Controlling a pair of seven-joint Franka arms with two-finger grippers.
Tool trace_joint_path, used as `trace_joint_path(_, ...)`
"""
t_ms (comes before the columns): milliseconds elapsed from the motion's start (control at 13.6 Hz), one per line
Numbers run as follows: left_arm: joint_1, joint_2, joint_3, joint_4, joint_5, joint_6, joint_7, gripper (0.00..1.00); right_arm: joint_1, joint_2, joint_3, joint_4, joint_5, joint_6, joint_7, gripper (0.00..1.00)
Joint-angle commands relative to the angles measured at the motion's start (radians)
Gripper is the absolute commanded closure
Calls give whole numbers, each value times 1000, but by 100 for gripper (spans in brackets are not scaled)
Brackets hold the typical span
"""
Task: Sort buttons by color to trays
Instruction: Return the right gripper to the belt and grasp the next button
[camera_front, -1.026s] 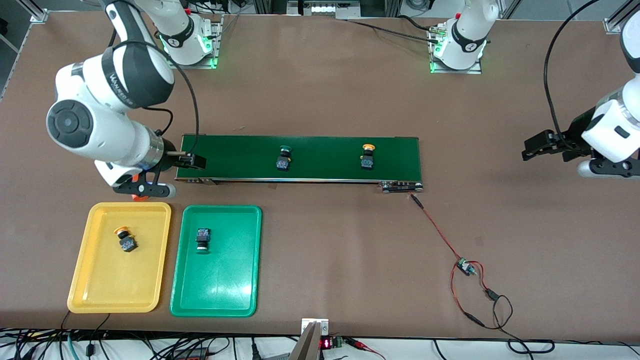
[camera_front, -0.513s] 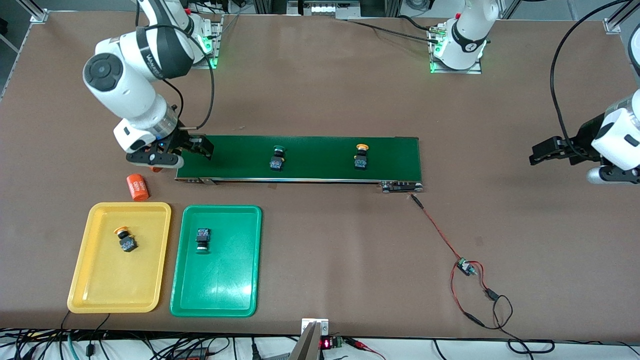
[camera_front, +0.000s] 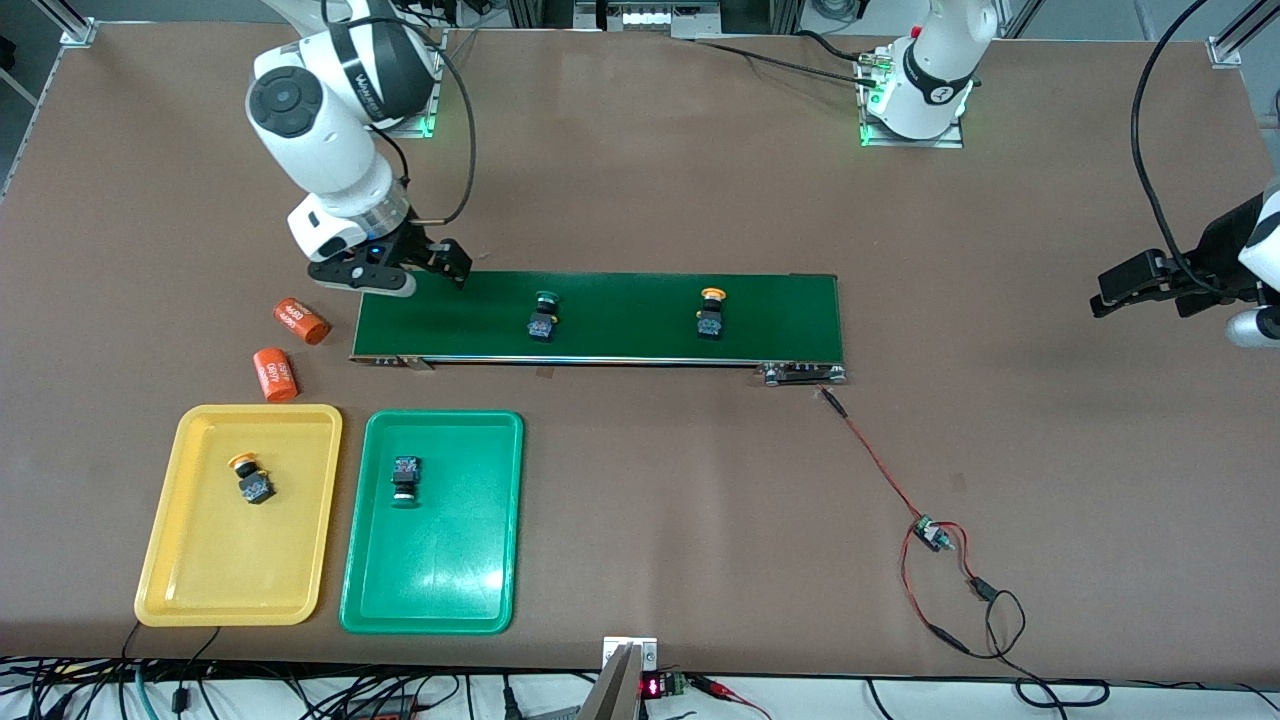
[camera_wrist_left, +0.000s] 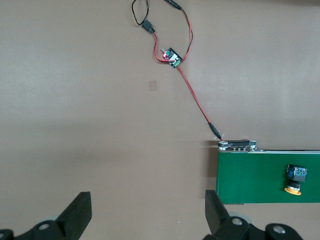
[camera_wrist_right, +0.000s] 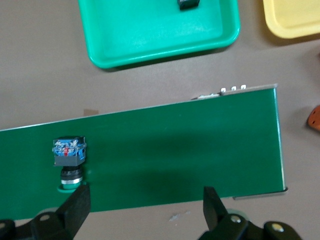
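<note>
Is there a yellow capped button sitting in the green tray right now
No, the green tray holds only a green-capped button; a yellow-capped one lies in the yellow tray.

Left claw (camera_wrist_left: 145, 212) wide open over bare worktop (camera_wrist_left: 90, 110); belt (camera_wrist_left: 267, 176) end beside it carries a yellow-capped button (camera_wrist_left: 295, 180); red wire (camera_wrist_left: 195, 97) reaches the belt.

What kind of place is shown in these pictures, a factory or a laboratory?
Probably a robotics lab made to look like a small sorting line. Two arms are bolted to one table, a short belt carries buttons, and bare wires run to a small circuit board.
</note>
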Motion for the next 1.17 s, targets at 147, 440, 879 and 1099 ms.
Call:
trace_joint_path(147,3,6,0,24,17,-21,11,0,11,55,0,-8,16,50,61,0)
trace_joint_path(440,4,6,2,24,17,-21,10,0,16,133,0,0,8,128,120,0)
trace_joint_path(879,-84,-8,119,15,15,-20,13,0,19,172,0,9,3,150,130,0)
trace_joint_path(1099,-157,-8,197,15,10,-23,13,0,28,172,-1,14,-47,150,117,0)
